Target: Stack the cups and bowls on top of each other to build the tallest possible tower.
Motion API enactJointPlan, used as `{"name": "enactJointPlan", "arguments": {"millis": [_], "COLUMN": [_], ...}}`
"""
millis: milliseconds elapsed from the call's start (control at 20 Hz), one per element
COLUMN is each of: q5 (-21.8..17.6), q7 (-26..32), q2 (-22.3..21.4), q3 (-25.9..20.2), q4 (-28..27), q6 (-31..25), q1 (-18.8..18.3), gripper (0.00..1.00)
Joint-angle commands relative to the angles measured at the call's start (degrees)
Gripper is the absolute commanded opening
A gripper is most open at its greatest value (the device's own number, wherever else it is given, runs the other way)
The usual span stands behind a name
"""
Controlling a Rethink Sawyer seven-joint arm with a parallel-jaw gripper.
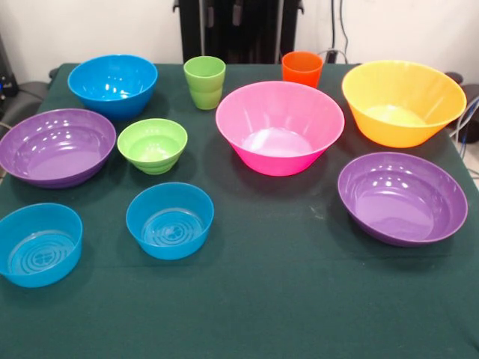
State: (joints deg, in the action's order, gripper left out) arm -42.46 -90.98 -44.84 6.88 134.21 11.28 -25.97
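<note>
Claw nowhere on my feed: only the dark base of the rig shows at the far edge, so I cannot tell whether the claw is spread or pressed together, nor place any cup or bowl against it.

On the green-clothed counter (269, 314) I see everything standing apart and upright, with nothing stacked. Along the far side, from left to right, I have a blue bowl (113, 84), the lime green cup (204, 82) with its stepped ridges, the orange cup (301, 69) and the large yellow-orange bowl (403, 102). The orange cup sits just behind the far rim of the large pink bowl (280, 127), which takes the middle of the counter. Left of the pink bowl is the small lime green bowl (153, 145), and just left of that, near the left edge, a wide purple bowl (56, 146). I cannot tell whether those two rims touch.

Nearer to me on the left stand two more blue bowls, one (39, 243) at the left edge and one (170, 220) to its right, near the small green bowl. On the right, the second purple bowl (402, 197) sits near the yellow-orange one, on its near side.
</note>
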Motion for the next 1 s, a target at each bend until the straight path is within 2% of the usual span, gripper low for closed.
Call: {"name": "enactJointPlan", "arguments": {"millis": [50,600,1000], "q5": [-4.8,-6.6,-6.1], "q7": [-5.8,-5.9,-5.6], "q2": [6.1,6.1,8.4], "q3": [-0.6,-3.5,-2.5], "q4": [-3.6,-4.9,-7.3], "q6": [5.1,3.6,5.7], "q1": [-0.4,-3.5,-2.3], "gripper": [1.00,1.00,1.00]}}
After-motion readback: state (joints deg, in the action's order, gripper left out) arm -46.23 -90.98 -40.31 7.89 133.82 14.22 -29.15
